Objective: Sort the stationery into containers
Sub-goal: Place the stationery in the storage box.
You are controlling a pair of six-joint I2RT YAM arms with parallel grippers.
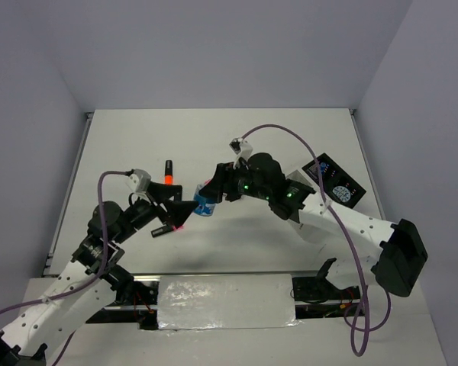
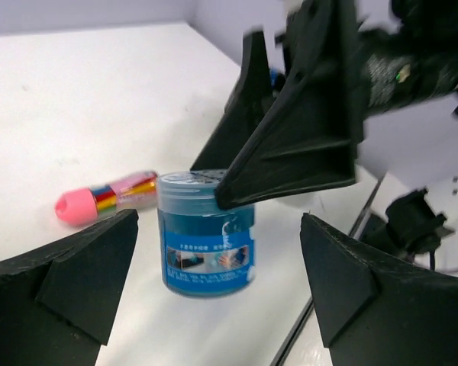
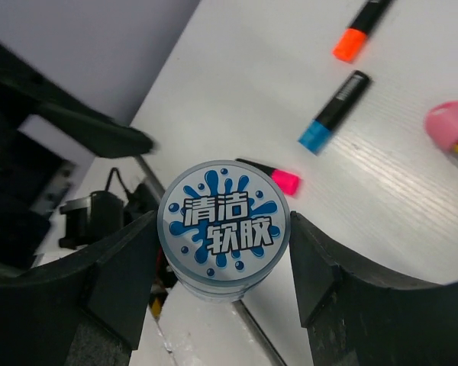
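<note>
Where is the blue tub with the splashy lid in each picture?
Top external: the blue tub is near the centre.
Left wrist: centre, upright, seen from the side.
Right wrist: centre, lid facing the camera.
Shared landmark: the right gripper holding it.

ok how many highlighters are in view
3, all lying on the table in the right wrist view: orange farthest, blue in the middle, pink nearest, just behind the tub. Others may be hidden.
</note>
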